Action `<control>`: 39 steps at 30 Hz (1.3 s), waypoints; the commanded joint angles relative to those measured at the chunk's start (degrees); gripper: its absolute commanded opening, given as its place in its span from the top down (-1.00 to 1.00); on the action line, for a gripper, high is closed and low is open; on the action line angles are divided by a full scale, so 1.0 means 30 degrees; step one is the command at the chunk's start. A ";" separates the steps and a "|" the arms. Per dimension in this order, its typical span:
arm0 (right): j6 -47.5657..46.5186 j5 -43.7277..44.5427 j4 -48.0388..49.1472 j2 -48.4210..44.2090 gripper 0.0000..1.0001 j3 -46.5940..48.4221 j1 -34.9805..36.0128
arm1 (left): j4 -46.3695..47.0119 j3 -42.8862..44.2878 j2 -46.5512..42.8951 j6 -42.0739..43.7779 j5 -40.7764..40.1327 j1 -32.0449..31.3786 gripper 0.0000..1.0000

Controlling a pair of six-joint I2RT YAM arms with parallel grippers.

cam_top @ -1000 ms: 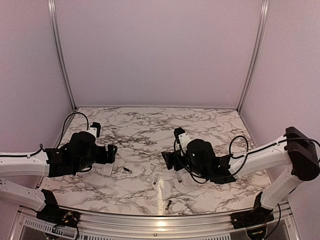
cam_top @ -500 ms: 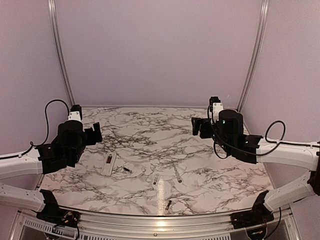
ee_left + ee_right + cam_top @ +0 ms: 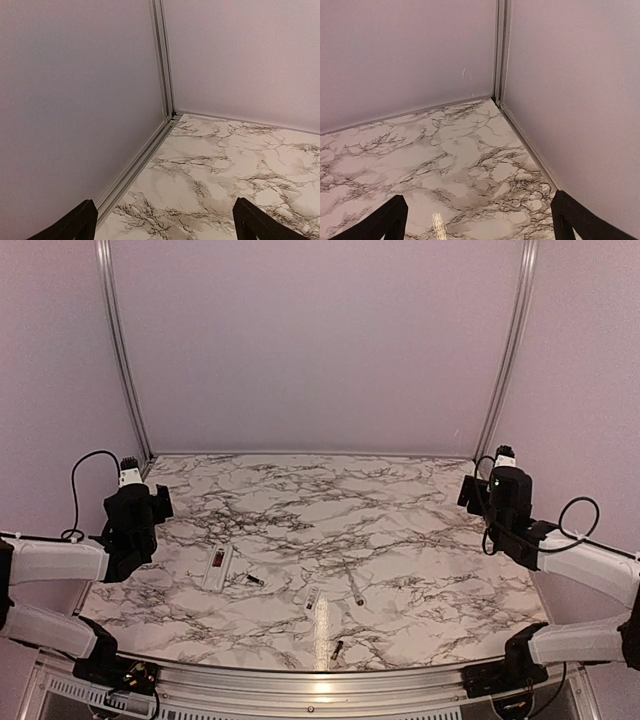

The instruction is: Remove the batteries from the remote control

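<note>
Two likely light, rigid, roll-prone batteries (image 3: 255, 580) lie well clear of the left pincer (image 3: 158, 502) and right pincer (image 3: 467, 490), both wide and empty; grip each across its barrel.

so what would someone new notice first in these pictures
The left end effector and right end effector are spread wide apart, open, empty and facing the back corners. Between them on the marble table lies a small scatter: the remote control at left with its reddish recess up, one of the batteries just right of it, the other near the front edge, and a white cover piece and grey rod mid-table.
</note>
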 commanded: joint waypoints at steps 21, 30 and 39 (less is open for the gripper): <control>-0.4852 -0.4434 1.5328 0.2261 -0.97 -0.7688 -0.4894 | 1.1005 -0.2280 0.5877 0.0899 0.7569 0.6458 -0.98; -0.5140 -0.7476 2.1917 0.5097 -0.97 -0.9060 -0.5638 | 1.0469 -0.2187 0.5803 0.0780 0.9108 0.6923 -0.98; -0.5956 -0.8687 2.4382 0.8714 -0.97 -0.8104 -0.5778 | 1.2616 -0.3461 0.5701 0.0912 1.0283 0.7109 -0.98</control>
